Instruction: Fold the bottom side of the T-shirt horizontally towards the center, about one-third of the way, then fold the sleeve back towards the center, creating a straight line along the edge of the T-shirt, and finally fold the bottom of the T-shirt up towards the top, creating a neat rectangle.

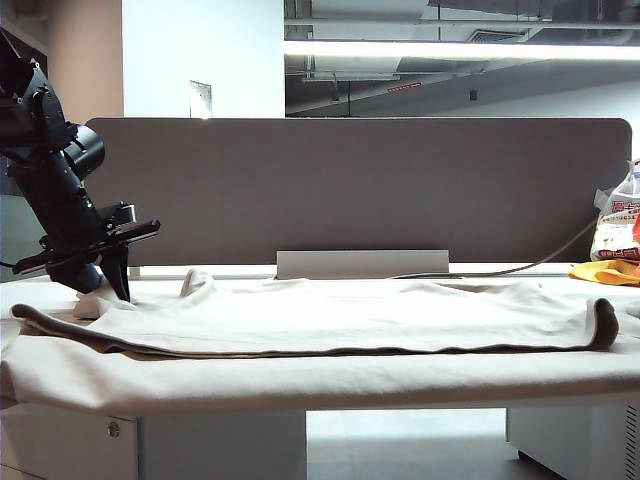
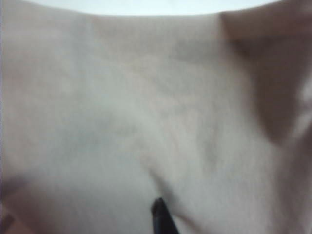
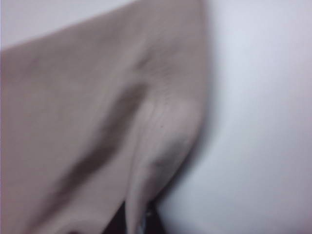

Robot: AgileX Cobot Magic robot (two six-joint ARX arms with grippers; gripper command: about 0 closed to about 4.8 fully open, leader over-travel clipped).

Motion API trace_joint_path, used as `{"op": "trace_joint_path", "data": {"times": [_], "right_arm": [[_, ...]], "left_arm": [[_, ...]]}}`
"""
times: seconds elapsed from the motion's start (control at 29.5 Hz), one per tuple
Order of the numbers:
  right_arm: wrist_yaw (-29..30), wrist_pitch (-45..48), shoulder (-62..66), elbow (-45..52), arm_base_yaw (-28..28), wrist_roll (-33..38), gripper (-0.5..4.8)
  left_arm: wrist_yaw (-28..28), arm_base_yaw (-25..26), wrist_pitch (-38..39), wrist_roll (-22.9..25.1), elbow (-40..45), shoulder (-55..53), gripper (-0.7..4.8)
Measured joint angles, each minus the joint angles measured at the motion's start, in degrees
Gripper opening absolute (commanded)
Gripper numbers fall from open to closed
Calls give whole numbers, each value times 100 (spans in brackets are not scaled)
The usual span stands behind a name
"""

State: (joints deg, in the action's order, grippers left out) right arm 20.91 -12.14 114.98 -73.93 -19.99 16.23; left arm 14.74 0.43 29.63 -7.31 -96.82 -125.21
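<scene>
One T-shirt (image 1: 330, 315), plain and beige, lies spread across nearly the whole width of the white table (image 1: 300, 385) in the exterior view; we see it already doubled over lengthwise, its folded front edge running as a dark line from the left end to a rounded turn at the right end; a small hump of cloth rises near the back edge left of centre. We find the left gripper (image 1: 112, 288) at the far left of that view, its black arm slanting down so that the fingertips press into a bunched bit of the shirt at the left end; in the left wrist view the T-shirt (image 2: 146, 122) fills almost everything, blurred, and only one dark fingertip (image 2: 161, 217) pokes into a crease; we cannot tell from this how far its fingers are drawn together, nor whether cloth is pinched. We do not see the right arm in the exterior view; in the right wrist view the right gripper (image 3: 141, 222) is barely visible at the picture's edge, fingers drawn together with a ridge of the T-shirt (image 3: 97, 136) gathered between them, white table surface beside it. Behind the table stands a grey partition (image 1: 360, 190); at the far right lie a yellow cloth (image 1: 606, 271) and a printed plastic bag (image 1: 618, 222).
</scene>
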Motion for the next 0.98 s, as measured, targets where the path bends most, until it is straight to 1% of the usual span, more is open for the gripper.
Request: {"op": "trace_joint_path", "data": {"times": [0.03, 0.07, 0.41, 0.58, 0.64, 0.71, 0.85, 0.92, 0.98], "right_arm": [[50, 7, 9, -4, 24, 9, -8], [85, 7, 9, -4, 46, 17, -8], [367, 7, 39, -20, 61, 20, -8], [433, -238, 81, -208, 63, 22, -8], [439, -352, 98, -326, 90, 22, -8], [457, -409, 96, -444, 136, 20, -8], [566, -413, 90, -527, 273, 17, -8], [577, -455, 92, -546, 354, 17, -8], [588, -444, 92, -557, 431, 17, -8]], "left_arm": [[20, -2, -2, 0, 0, -9, 8], [22, -2, -2, 2, 0, -9, -5], [87, -7, 63, 203, 42, 105, -6], [96, -133, -55, 260, 35, 570, -6], [98, -238, -149, 262, 26, 723, -6], [216, -389, -219, 264, 22, 787, -6], [393, -787, -144, 291, 37, 726, -6], [378, -1088, -157, 455, 39, 699, -6], [208, -1392, -175, 605, 37, 693, -6]]}}
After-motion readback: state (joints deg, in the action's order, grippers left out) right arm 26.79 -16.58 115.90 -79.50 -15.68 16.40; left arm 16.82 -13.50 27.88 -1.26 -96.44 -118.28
